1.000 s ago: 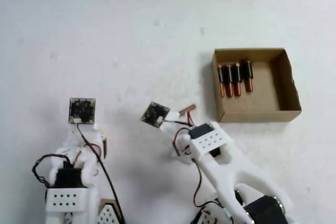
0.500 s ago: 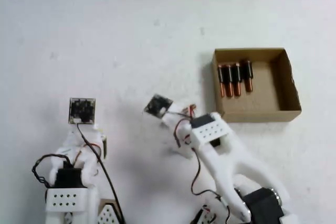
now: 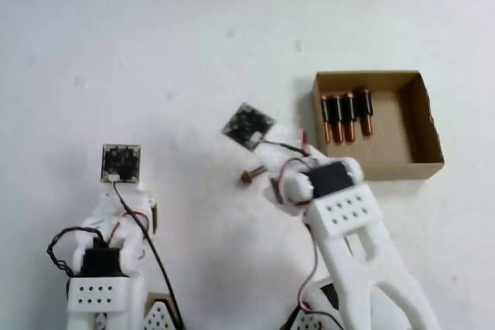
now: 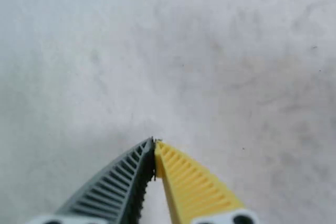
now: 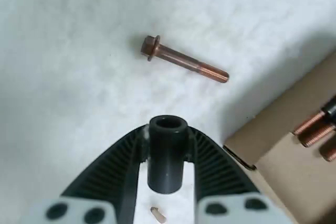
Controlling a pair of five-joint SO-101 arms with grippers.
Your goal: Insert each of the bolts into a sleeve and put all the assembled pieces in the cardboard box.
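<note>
Clamping a black sleeve (image 5: 168,156) between its fingers, open end outward, the right gripper (image 5: 168,132) is shown just beside the cardboard box (image 3: 380,168). A copper bolt (image 5: 184,63) is seen lying flat on the white table (image 3: 155,59), near the sleeve's open end but apart from it. Four assembled pieces (image 3: 346,117) are laid side by side in the box, apparently touching one another. The left gripper (image 4: 154,149) is held over bare table, its tips pressed together on nothing.
</note>
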